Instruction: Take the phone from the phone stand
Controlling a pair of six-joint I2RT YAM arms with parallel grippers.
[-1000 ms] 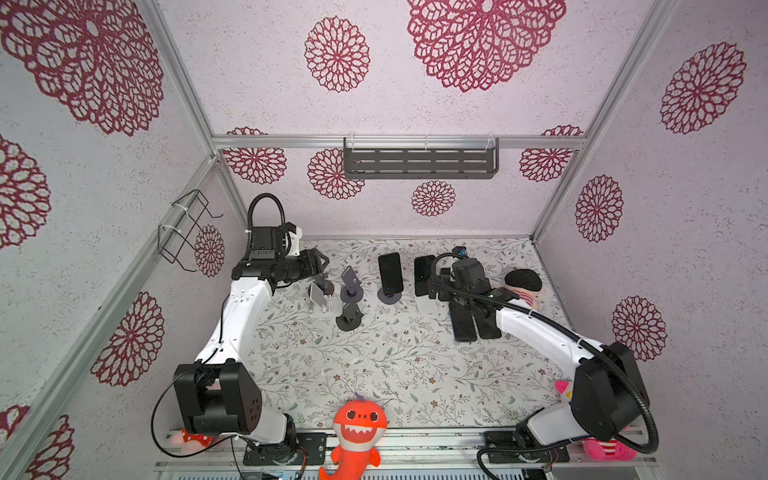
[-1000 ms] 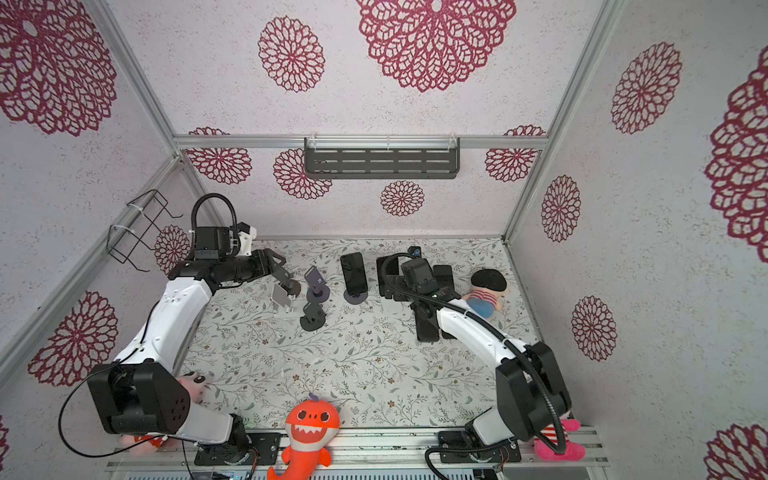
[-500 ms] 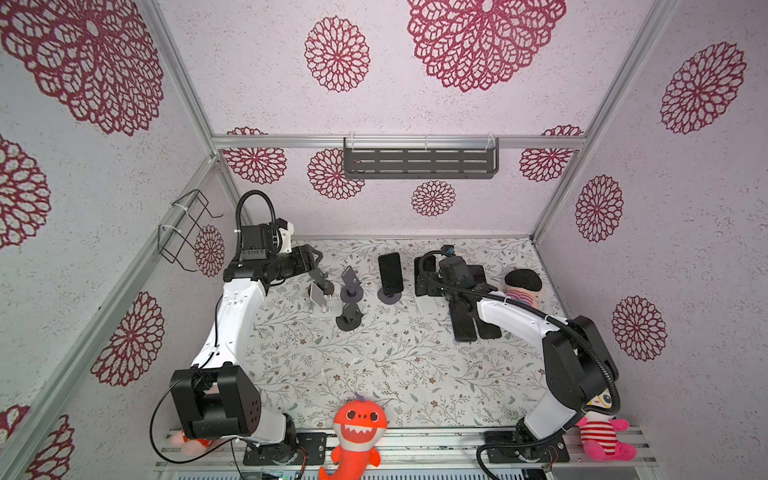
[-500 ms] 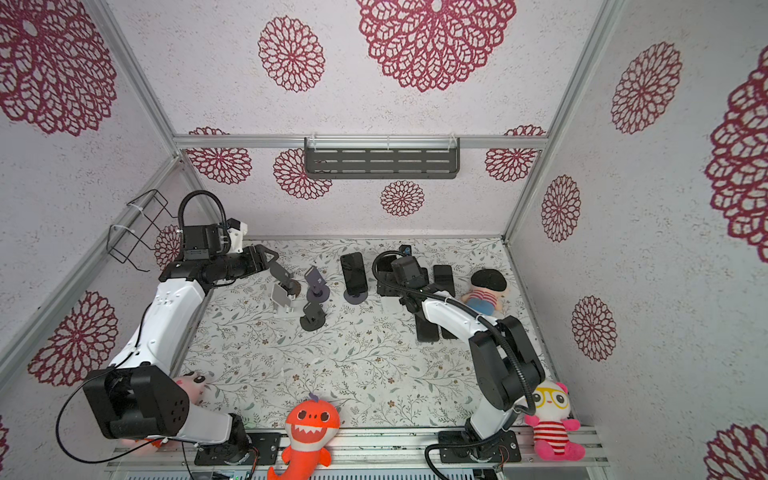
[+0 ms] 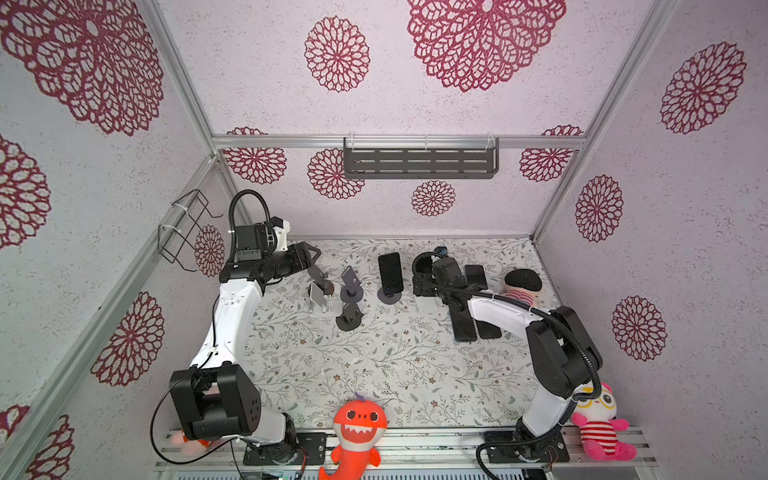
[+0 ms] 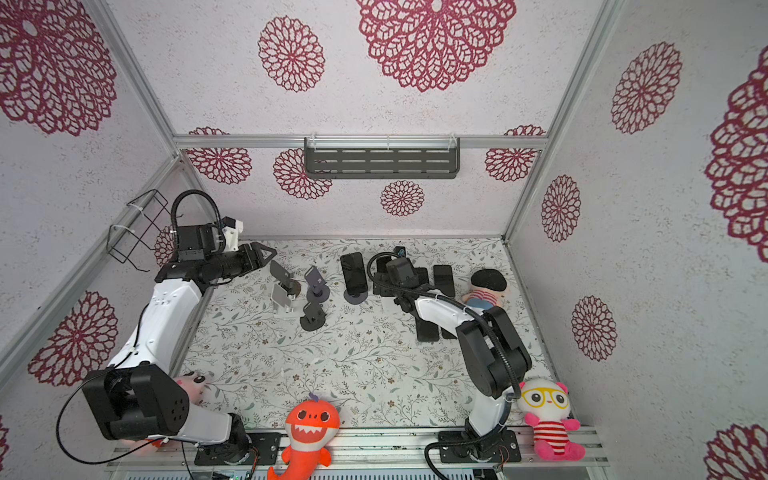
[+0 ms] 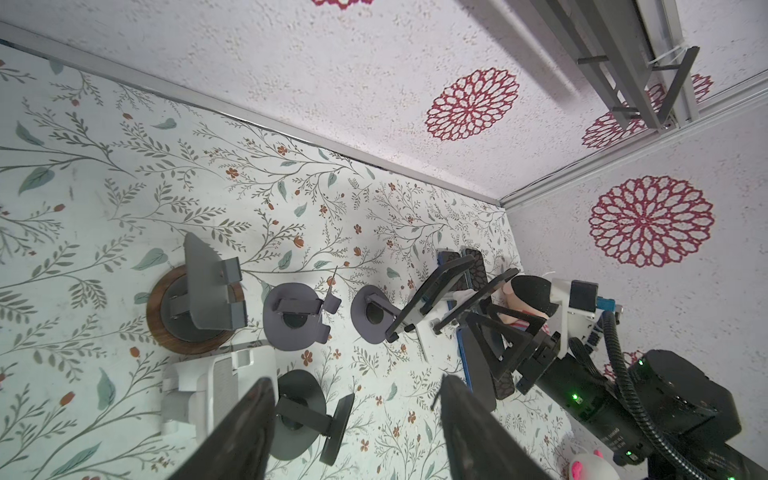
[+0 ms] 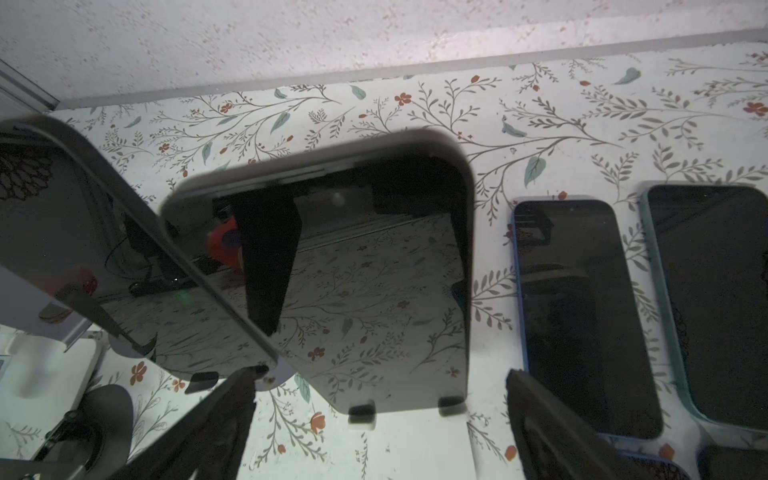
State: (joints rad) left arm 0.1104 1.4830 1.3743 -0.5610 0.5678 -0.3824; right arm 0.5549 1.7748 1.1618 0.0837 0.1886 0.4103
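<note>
Right claw (image 8: pixel 381 374): jaws spread wide, one on each side of the phone's lower end, not closed on it.
Phone (image 8: pixel 332 270): leaning in its white phone stand (image 8: pixel 415 440), near the surface's (image 8: pixel 540 124) back edge.
Left claw (image 7: pixel 356 381): partly spread, holding nothing.

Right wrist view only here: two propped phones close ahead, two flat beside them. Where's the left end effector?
Observer: The left end effector hovers at the back left, open and empty, near the wood-based stand.
Operator: Stands over there loaded?
Observer: No. The wood-based stand, white stand, purple stand and black stand hold no phone.
Operator: What's past the flat phones?
Observer: A striped plush doll, near the back right corner.
</note>
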